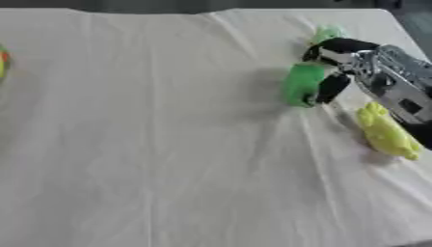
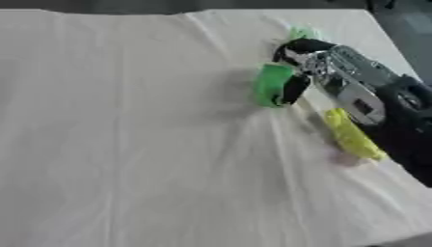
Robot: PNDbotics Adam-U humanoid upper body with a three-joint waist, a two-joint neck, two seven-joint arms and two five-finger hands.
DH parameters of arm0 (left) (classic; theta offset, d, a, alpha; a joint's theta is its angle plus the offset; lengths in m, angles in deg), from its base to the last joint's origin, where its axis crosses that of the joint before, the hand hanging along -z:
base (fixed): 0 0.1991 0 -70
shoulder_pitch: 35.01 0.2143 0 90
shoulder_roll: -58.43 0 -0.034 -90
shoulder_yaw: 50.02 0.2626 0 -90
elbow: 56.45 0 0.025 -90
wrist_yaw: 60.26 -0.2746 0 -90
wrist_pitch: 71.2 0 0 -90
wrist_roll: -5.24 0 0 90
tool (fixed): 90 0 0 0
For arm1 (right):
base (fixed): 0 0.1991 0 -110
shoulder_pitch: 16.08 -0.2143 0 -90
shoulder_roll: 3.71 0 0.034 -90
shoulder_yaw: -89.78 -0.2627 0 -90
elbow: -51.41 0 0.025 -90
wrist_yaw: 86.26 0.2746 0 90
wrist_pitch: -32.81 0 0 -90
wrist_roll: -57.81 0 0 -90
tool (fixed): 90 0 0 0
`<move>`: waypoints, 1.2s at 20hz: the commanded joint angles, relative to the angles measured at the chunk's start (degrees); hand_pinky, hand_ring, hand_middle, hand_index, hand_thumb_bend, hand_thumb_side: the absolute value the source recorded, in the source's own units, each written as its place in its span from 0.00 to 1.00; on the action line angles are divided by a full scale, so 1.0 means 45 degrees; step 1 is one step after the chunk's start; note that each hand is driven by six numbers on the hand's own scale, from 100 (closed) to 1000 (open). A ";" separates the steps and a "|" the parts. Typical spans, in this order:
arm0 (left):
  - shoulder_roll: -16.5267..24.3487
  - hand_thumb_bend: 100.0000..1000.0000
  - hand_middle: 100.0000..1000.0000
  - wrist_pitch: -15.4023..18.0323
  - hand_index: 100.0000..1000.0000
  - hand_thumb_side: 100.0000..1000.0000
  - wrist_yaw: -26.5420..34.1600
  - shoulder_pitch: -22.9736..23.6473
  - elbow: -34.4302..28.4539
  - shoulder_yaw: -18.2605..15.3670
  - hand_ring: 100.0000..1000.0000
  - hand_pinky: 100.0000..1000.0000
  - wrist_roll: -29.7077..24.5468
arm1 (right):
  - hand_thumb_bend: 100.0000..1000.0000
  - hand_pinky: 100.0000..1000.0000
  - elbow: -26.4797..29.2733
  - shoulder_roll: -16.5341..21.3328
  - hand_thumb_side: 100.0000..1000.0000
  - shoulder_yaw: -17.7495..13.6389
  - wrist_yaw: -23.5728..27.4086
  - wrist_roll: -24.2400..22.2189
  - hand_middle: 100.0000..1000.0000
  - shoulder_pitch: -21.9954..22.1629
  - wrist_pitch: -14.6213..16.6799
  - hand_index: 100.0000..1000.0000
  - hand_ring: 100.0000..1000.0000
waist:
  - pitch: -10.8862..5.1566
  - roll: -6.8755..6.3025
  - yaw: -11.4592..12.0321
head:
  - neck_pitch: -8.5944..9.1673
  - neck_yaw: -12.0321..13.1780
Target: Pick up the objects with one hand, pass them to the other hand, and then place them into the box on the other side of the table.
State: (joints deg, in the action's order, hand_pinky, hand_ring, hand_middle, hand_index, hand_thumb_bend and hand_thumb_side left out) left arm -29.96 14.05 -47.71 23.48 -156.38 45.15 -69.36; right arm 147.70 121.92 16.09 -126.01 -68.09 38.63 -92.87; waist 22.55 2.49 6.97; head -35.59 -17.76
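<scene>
At upper right of the frame, the right hand [image 1: 342, 65] is curled round a green object [image 1: 302, 84]. Handover and boxing remain outstanding; a yellow object [image 1: 386, 132] lies on the cloth nearby.

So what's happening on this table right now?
The robot's right hand reaches in from the right side and has its fingers curled round a green object above the white tablecloth. A yellow object lies on the cloth beside that arm, and a pale green object sits just behind the hand. The left hand is out of sight, so nothing has been passed over yet.
</scene>
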 commanded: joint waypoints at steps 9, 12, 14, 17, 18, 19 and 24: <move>0.0133 0.11 0.78 0.0027 0.72 0.81 0.0069 -0.0198 -0.0235 0.0012 0.70 0.59 -0.0077 | 0.40 0.90 -0.0365 0.0281 0.06 -0.0262 0.0195 -0.3570 0.85 -0.0125 -0.3619 0.87 0.87 | -0.0205 -0.0039 0.0025 | 0.0169 -0.0095; 0.0141 0.11 0.78 0.0023 0.72 0.81 0.0073 -0.0193 -0.0230 0.0027 0.70 0.59 -0.0093 | 0.40 0.90 -0.0501 0.0266 0.06 -0.0289 0.0236 -0.3570 0.84 -0.0107 -0.3619 0.87 0.87 | -0.0209 -0.0043 0.0011 | 0.0162 -0.0105; 0.0143 0.11 0.78 0.0022 0.72 0.81 0.0074 -0.0196 -0.0229 0.0033 0.70 0.59 -0.0103 | 0.40 0.90 -0.0549 0.0253 0.06 -0.0289 0.0255 -0.3570 0.83 -0.0109 -0.3619 0.87 0.86 | -0.0211 -0.0050 0.0007 | 0.0146 -0.0135; 0.0141 0.11 0.78 0.0021 0.72 0.81 0.0080 -0.0199 -0.0228 0.0039 0.70 0.59 -0.0112 | 0.40 0.90 -0.0560 0.0236 0.06 -0.0306 0.0232 -0.3570 0.80 -0.0127 -0.3619 0.86 0.85 | -0.0209 -0.0053 0.0010 | 0.0142 -0.0169; 0.0139 0.11 0.78 0.0021 0.72 0.81 0.0081 -0.0202 -0.0228 0.0040 0.70 0.59 -0.0116 | 0.40 0.90 -0.0564 0.0227 0.06 -0.0317 0.0220 -0.3570 0.79 -0.0131 -0.3619 0.86 0.85 | -0.0208 -0.0051 0.0011 | 0.0142 -0.0177; 0.0137 0.11 0.78 0.0020 0.72 0.81 0.0080 -0.0205 -0.0227 0.0041 0.70 0.59 -0.0119 | 0.40 0.90 -0.0568 0.0218 0.06 -0.0325 0.0210 -0.3570 0.77 -0.0132 -0.3619 0.85 0.84 | -0.0209 -0.0049 0.0013 | 0.0141 -0.0179; 0.0125 0.11 0.78 0.0018 0.72 0.81 0.0074 -0.0214 -0.0227 0.0056 0.70 0.60 -0.0150 | 0.39 0.89 -0.0559 0.0184 0.05 -0.0398 0.0086 -0.3570 0.72 -0.0156 -0.3619 0.80 0.83 | -0.0217 -0.0039 0.0023 | 0.0147 -0.0196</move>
State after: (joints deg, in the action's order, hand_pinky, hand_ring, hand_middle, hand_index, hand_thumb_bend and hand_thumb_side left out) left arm -29.98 14.03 -47.65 23.29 -156.39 45.48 -69.86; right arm 145.10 121.45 15.53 -125.17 -68.09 38.64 -92.87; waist 22.66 2.46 7.09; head -35.57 -18.34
